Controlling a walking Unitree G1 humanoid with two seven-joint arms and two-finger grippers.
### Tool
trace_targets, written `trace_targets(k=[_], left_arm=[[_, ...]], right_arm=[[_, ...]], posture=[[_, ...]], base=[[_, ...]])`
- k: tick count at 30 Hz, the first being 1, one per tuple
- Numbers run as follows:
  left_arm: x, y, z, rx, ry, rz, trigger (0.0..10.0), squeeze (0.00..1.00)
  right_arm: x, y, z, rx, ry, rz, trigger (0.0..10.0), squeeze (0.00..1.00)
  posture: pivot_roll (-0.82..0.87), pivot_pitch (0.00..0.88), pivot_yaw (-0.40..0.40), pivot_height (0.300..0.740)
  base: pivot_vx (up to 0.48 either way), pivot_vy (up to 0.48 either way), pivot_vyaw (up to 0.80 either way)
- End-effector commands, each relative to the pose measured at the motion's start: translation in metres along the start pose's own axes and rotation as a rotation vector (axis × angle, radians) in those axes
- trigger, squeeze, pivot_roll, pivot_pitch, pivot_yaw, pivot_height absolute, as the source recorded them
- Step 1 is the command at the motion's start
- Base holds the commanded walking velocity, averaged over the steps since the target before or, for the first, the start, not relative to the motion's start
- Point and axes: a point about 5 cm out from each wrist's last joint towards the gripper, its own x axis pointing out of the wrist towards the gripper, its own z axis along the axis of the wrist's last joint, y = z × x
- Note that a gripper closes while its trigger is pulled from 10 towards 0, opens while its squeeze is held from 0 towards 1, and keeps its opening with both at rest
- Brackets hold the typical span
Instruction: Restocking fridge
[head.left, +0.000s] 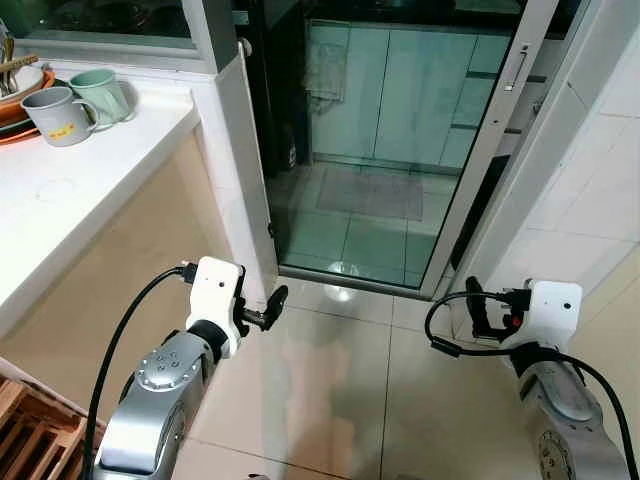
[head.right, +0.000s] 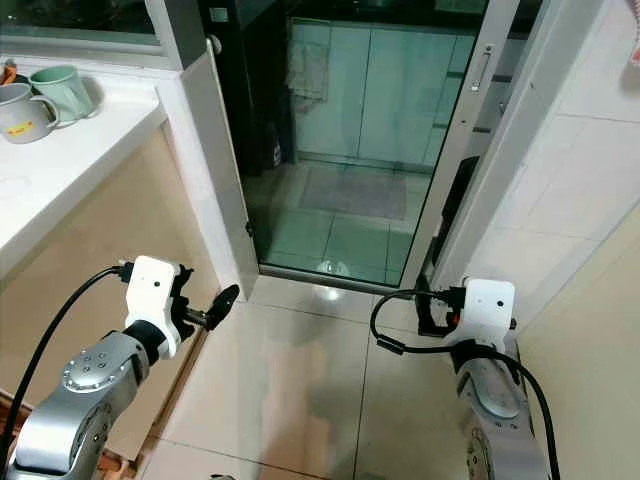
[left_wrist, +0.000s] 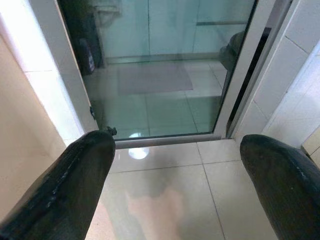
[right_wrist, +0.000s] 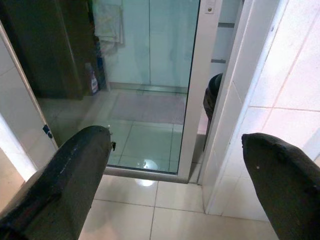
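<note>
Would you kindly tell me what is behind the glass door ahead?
Behind the glass door: a tiled floor with a grey mat, pale cabinets and a hanging cloth. The dark left side is too dim to make out.

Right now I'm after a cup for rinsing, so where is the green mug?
In the left eye view the green mug stands on the white counter to the robot's left, just behind the grey mug.

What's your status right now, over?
Left gripper open, empty. Right gripper open, empty. No fridge seen; glass door ahead. Mugs on counter.
</note>
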Motion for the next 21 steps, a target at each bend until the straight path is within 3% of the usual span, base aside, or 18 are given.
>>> trace_targets(k=[1, 2, 5, 7, 15, 16, 17, 18, 20, 21], left_arm=[[0.035, 0.005, 0.007, -0.231, -0.054, 0.096, 10.0, 0.0], [0.051, 0.002, 0.029, -0.262, -0.157, 0.047, 10.0, 0.0], [0.057, -0.001, 0.039, -0.261, -0.201, 0.01, 10.0, 0.0], [0.056, 0.003, 0.036, -0.181, -0.176, 0.038, 10.0, 0.0], [0.058, 0.012, 0.031, -0.091, -0.159, 0.079, 10.0, 0.0], [0.047, 0.016, 0.029, -0.058, -0.167, 0.075, 10.0, 0.0], [0.024, 0.021, 0.026, -0.029, -0.162, 0.061, 10.0, 0.0], [0.024, 0.021, 0.026, -0.029, -0.162, 0.061, 10.0, 0.0], [0.005, 0.018, 0.027, -0.018, -0.158, 0.019, 10.0, 0.0], [0.005, 0.018, 0.027, -0.018, -0.158, 0.019, 10.0, 0.0]], right_arm=[[0.019, 0.028, -0.017, 0.021, 0.124, 0.09, 10.0, 0.0], [0.045, 0.035, 0.005, 0.037, 0.021, 0.09, 10.0, 0.0], [0.054, 0.04, 0.015, 0.027, -0.021, 0.095, 10.0, 0.0], [0.054, 0.039, 0.013, 0.02, -0.018, 0.096, 10.0, 0.0], [0.054, 0.043, 0.011, 0.011, -0.024, 0.117, 10.0, 0.0], [0.047, 0.039, 0.014, 0.003, -0.044, 0.117, 10.0, 0.0], [0.031, 0.031, 0.018, -0.023, -0.074, 0.118, 10.0, 0.0], [0.031, 0.031, 0.018, -0.023, -0.074, 0.118, 10.0, 0.0], [0.017, 0.026, 0.019, -0.05, -0.086, 0.128, 10.0, 0.0], [0.017, 0.026, 0.019, -0.05, -0.086, 0.128, 10.0, 0.0]], posture=[[-0.06, 0.0, 0.035, 0.731], [-0.05, 0.0, 0.046, 0.731], [-0.05, 0.0, 0.048, 0.731], [-0.05, 0.0, 0.049, 0.731], [-0.03, 0.0, 0.047, 0.731], [-0.02, 0.0, 0.049, 0.731], [-0.03, 0.0, 0.049, 0.731], [-0.03, 0.0, 0.049, 0.731], [-0.02, 0.0, 0.041, 0.731], [-0.02, 0.0, 0.041, 0.731]], base=[[0.0, 0.0, 0.0], [0.0, 0.0, 0.0], [0.0, 0.0, 0.0], [0.0, 0.0, 0.0], [0.0, 0.0, 0.0], [0.0, 0.0, 0.0], [0.0, 0.0, 0.0], [0.0, 0.0, 0.0], [0.0, 0.0, 0.0], [0.0, 0.0, 0.0]])
